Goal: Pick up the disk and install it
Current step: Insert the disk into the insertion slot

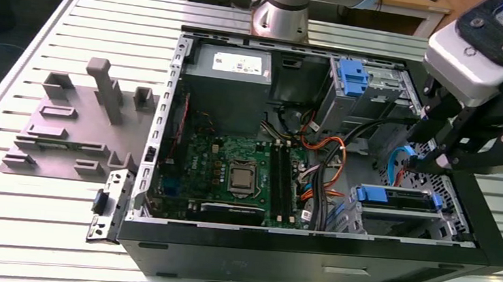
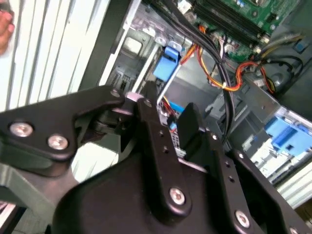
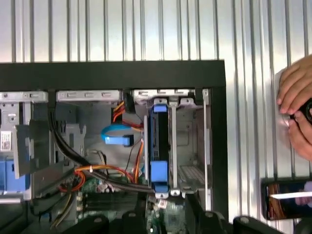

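The disk (image 1: 399, 198), black with blue ends, sits in the drive bay at the front corner of the open computer case (image 1: 315, 252), on the exterior view's right. In the first wrist view the disk (image 3: 160, 146) stands edge-on in a bay slot with blue tabs at both ends. My gripper (image 1: 432, 157) hangs above the case's right wall, up and away from the disk. In both wrist views its black fingers (image 2: 151, 124) are apart with nothing between them, so the gripper (image 3: 163, 219) is open.
Inside the case are a green motherboard (image 1: 230, 173), a grey box with a white sticker (image 1: 230, 71), a blue latch piece (image 1: 352, 78) and orange cables (image 1: 323, 154). A grey fixture (image 1: 75, 125) lies on the slatted table. A person's hand (image 3: 295, 92) rests beside the case.
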Controlling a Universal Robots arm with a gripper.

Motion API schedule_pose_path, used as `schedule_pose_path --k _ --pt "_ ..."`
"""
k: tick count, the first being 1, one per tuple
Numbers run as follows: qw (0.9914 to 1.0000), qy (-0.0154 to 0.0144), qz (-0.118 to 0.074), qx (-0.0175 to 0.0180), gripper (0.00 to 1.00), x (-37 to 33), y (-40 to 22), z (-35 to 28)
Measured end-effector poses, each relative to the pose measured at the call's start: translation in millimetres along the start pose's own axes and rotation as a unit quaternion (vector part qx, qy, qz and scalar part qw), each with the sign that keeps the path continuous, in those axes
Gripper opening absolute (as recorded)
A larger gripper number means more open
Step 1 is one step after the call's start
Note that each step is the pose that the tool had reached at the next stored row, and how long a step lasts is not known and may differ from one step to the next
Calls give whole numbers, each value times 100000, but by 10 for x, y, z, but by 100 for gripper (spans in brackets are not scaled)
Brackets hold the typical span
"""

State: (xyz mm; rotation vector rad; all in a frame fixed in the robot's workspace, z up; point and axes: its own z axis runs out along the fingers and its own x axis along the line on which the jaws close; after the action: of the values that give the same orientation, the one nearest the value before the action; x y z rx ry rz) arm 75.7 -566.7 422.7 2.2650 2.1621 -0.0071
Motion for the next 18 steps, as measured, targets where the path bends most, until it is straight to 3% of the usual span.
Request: schedule_pose_path --k 5,10,12,14,18 --pt "100000 -5 1 1 42 1 0 90" --pt "100000 -5 1 -1 18 2 -1 180" --pt "100000 -9 1 -1 18 2 -1 218" --pt "100000 -5 1 3 11 3 -1 254" --pt "100000 -2 0 -2 11 4 -1 328"
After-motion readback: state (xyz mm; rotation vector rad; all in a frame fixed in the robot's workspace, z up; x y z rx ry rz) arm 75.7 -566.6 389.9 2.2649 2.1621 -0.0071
